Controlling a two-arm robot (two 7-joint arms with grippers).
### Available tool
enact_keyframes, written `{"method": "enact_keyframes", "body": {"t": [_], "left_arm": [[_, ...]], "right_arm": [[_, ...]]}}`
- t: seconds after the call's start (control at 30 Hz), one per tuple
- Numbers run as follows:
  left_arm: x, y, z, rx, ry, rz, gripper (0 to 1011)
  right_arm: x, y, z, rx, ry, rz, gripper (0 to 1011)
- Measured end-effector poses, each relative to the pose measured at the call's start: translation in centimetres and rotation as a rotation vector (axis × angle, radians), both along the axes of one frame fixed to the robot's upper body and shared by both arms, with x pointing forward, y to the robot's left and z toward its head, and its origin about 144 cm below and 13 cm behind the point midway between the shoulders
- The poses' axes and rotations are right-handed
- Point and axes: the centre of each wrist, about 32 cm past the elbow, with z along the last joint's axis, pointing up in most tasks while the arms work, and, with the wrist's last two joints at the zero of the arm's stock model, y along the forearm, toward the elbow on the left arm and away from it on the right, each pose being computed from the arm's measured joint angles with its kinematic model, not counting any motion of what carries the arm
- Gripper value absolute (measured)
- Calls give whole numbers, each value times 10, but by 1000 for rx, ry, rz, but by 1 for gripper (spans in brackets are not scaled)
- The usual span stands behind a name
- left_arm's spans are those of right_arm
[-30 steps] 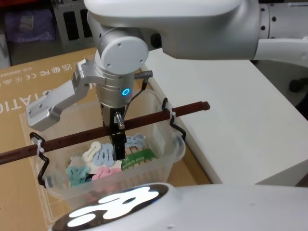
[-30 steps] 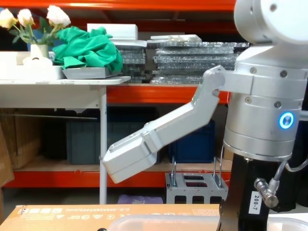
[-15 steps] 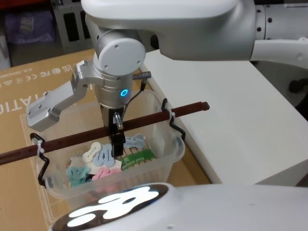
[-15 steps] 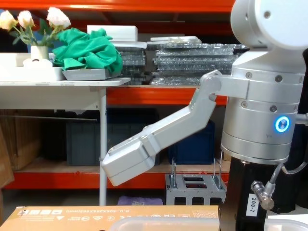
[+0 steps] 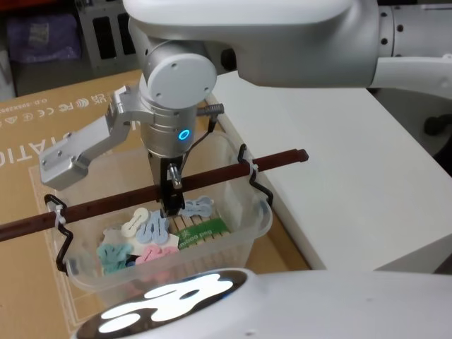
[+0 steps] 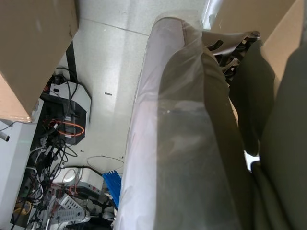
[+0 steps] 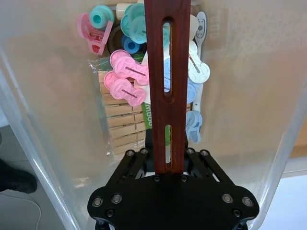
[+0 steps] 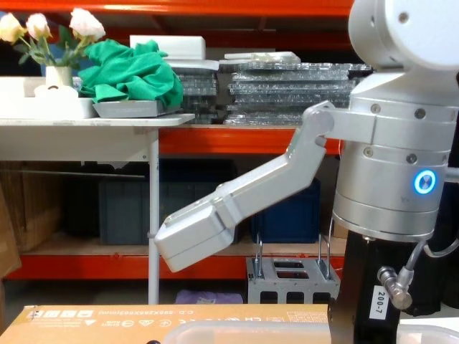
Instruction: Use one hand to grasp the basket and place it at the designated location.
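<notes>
We see the basket (image 5: 244,236) on the cardboard box (image 5: 42,134), at the box's right edge, just beside the white tabletop (image 5: 339,162). We can't tell whether its base rests on the box or hangs just clear.

Its long axis runs approx. left-right in head view, w/ the right end angled a bit away from us. The handle (image 5: 226,171) follows the same axis, lying across the open top & poking past the rim at both ends. Its right tip reaches over the tabletop edge.

Looks: a translucent whitish tub w/ rolled rim, upright, mouth up. In the right wrist view the handle is a flat red-brown bar w/ long slots cut through it. It hangs on black wire clips (image 5: 254,180), one at each end wall. Inside are loose pastel pegs (image 5: 152,226) (pink, blue, teal, cream) plus a pack of wooden pegs (image 5: 201,229) w/ a green label, all lying on the tub's floor & showing through the walls.

The right pincer (image 5: 169,191) comes straight down from the right arm (image 5: 173,106) over the tub's middle. It's closing on the handle near mid-length, black jaws closing in on the bar from both sides but not yet clamped. In chest view the arm's wrist looms large at right, above the basket's rim at the bottom edge.
</notes>
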Motion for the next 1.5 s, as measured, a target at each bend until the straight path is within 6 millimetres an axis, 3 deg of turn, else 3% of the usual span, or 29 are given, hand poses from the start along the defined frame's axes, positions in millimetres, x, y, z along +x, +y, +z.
{"method": "enact_keyframes", "body": {"t": [0.23, 0.33, 1.0, 1.5], "left_arm": [[0, 0, 0, 0, 0, 0, 0], [0, 0, 0, 0, 0, 0, 0], [0, 0, 0, 0, 0, 0, 0], [0, 0, 0, 0, 0, 0, 0]], "right_arm": [[2, -4, 4, 15, 2, -12, 53], [3, -6, 8, 23, 0, -18, 3], [7, -20, 26, 69, -2, -40, 0], [14, -39, 52, 120, -14, -65, 0]]}}
